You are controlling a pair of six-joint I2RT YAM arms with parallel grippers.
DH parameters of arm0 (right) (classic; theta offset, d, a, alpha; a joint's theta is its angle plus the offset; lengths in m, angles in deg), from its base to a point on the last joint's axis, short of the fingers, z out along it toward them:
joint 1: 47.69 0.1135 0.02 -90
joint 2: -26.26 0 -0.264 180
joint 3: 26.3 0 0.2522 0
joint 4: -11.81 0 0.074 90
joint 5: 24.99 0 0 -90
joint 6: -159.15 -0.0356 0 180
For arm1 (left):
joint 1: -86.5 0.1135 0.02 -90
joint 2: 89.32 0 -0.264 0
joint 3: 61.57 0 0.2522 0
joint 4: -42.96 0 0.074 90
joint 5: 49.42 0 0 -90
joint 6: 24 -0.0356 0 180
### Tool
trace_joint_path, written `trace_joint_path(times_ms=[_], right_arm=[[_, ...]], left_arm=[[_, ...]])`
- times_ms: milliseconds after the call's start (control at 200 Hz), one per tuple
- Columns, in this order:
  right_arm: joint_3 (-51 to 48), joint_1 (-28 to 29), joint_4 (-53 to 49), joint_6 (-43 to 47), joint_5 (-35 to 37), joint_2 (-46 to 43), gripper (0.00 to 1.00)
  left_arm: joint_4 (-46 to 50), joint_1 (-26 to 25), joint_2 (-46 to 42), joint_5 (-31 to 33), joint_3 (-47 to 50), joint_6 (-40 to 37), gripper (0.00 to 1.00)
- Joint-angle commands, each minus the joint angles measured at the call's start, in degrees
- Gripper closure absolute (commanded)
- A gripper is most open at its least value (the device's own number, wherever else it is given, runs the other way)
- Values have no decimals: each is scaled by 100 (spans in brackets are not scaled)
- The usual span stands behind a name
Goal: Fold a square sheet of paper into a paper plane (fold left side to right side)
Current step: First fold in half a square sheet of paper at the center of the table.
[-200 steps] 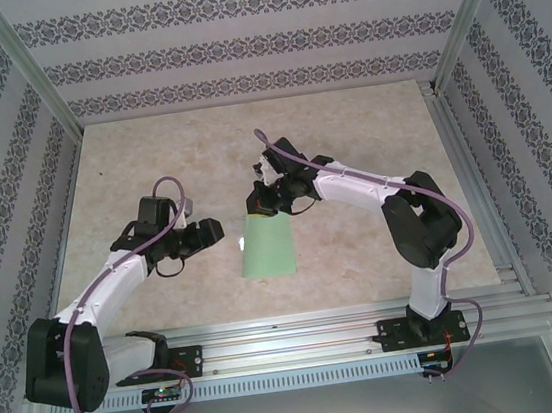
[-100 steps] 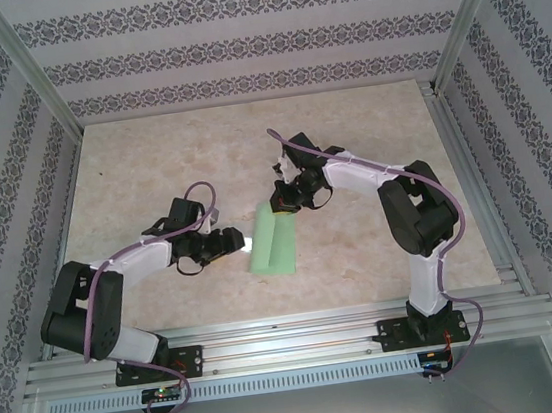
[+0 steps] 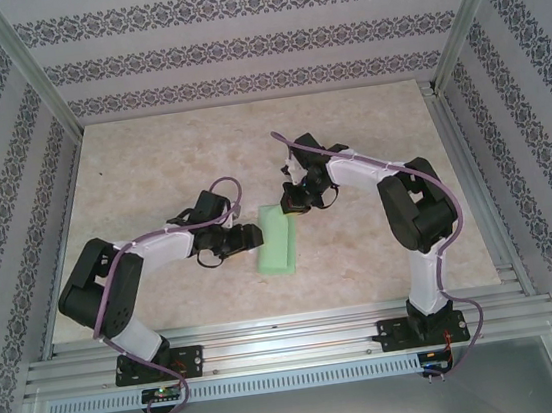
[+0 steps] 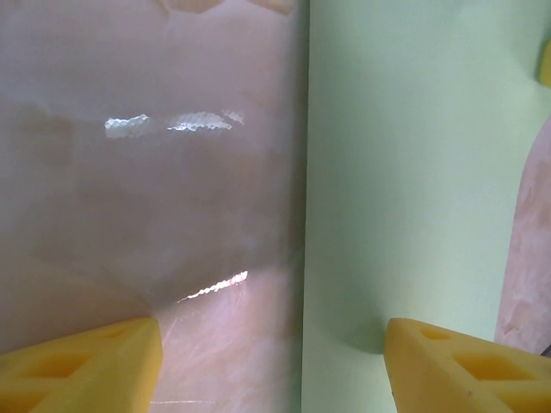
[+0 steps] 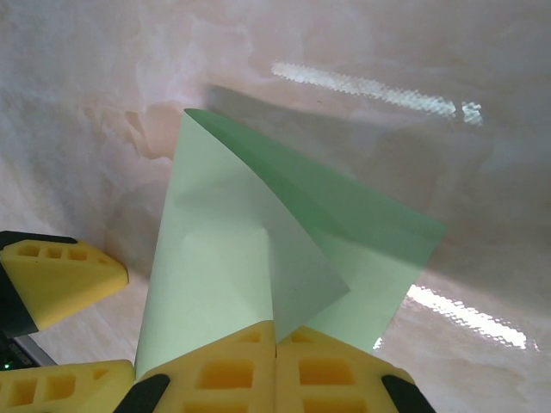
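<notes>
The square sheet of paper [image 3: 278,240] is mint green and lies doubled over as a narrow strip mid-table; a paper plane is out of view. My right gripper [image 3: 293,204] is at the strip's far end. In the right wrist view it [image 5: 275,337] is shut on a raised flap of the sheet [image 5: 222,258], which curls over the lower layer. My left gripper [image 3: 252,236] sits at the strip's left side. In the left wrist view it [image 4: 274,368] is open. Its fingers [image 4: 469,366] straddle the left edge of the paper [image 4: 413,172], one over the table, one over the sheet.
The marbled tabletop [image 3: 150,162] has free room on all sides of the paper. Aluminium rails run along the near edge [image 3: 291,331] and the right side [image 3: 475,182]. Patterned walls enclose the back and sides.
The sheet has gone from a wider, partly lifted shape to a narrow doubled strip. My left gripper has moved right up to the paper's left edge. My right gripper has shifted slightly right, still shut.
</notes>
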Motion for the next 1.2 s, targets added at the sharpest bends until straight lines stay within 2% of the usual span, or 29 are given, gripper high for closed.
trace_joint_path(times_ms=[0,165,609,1004,1194], right_arm=[[-28,-77,-50,140,161,90,100],[-126,-125,-46,139,336,81,100],[-288,-149,116,43,179,160,100],[-479,-138,289,-28,146,113,100],[-449,-129,303,-53,126,128,100]], left_arm=[[-319,-242,266,6,-218,69,33],[-330,-411,456,50,-315,99,38],[-237,-717,703,218,-520,97,48],[-169,-729,278,264,-535,163,38],[-172,-730,73,150,-544,188,37]])
